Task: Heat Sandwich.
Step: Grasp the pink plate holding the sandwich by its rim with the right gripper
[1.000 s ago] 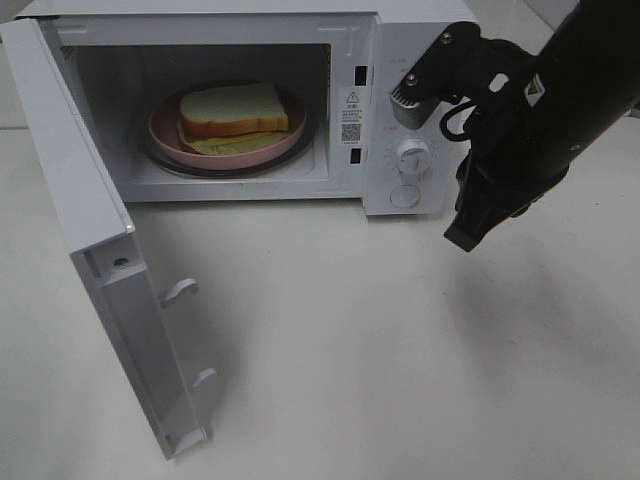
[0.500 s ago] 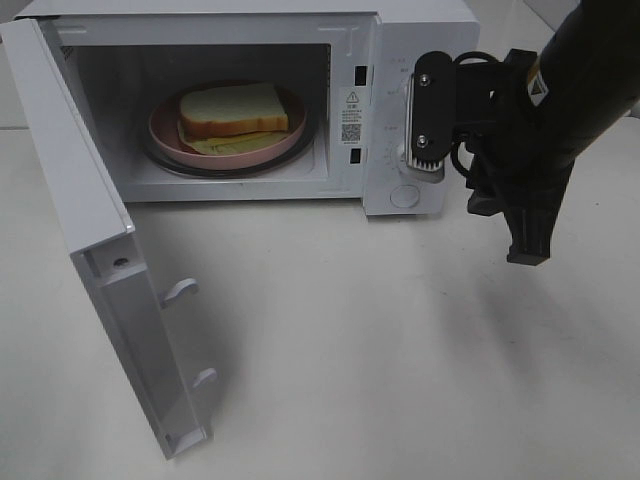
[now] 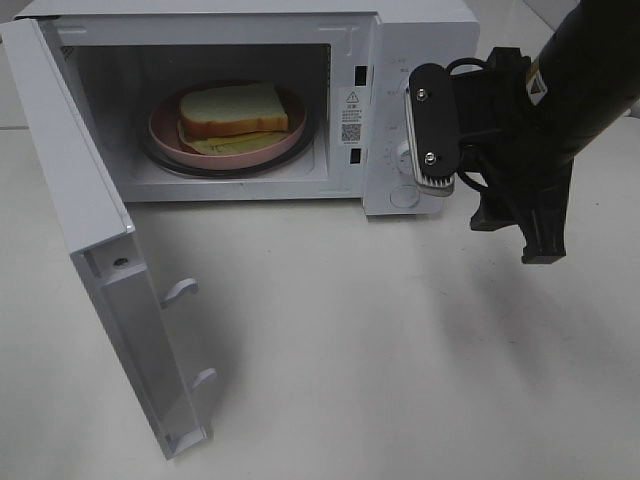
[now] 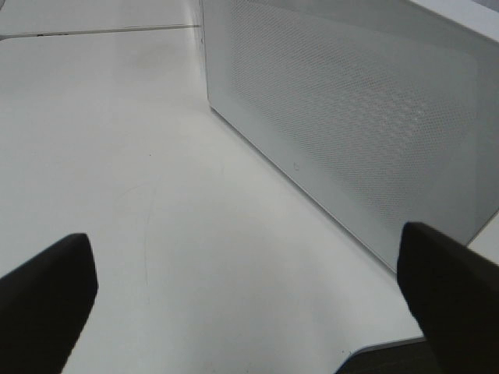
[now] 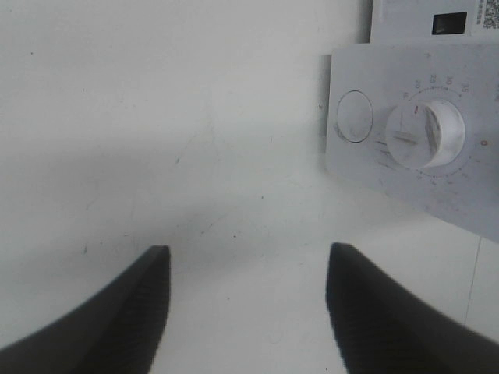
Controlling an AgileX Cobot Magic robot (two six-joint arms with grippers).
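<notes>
The sandwich (image 3: 233, 110), white bread with tan crust and yellow-green filling, lies on a pink plate (image 3: 165, 135) inside the open white microwave (image 3: 420, 25). My right gripper (image 3: 490, 218) is open and empty in front of the control panel; one finger (image 3: 432, 125) covers the timer knob in the high view. The right wrist view shows the open gripper (image 5: 245, 257) facing the knob (image 5: 425, 134) and a round button (image 5: 352, 127), touching neither. My left gripper (image 4: 245, 261) is open and empty beside a meshed microwave wall (image 4: 351, 117); it is out of the high view.
The microwave door (image 3: 90, 200) swings out to the front left, with two latch hooks (image 3: 180, 290) on its edge. The round button (image 3: 405, 196) shows below the finger. White tabletop (image 3: 400, 350) lies in front of the microwave.
My right gripper has turned and shifted down and right in front of the control panel; its silver-padded finger now covers the knob. The sandwich and the door have not moved.
</notes>
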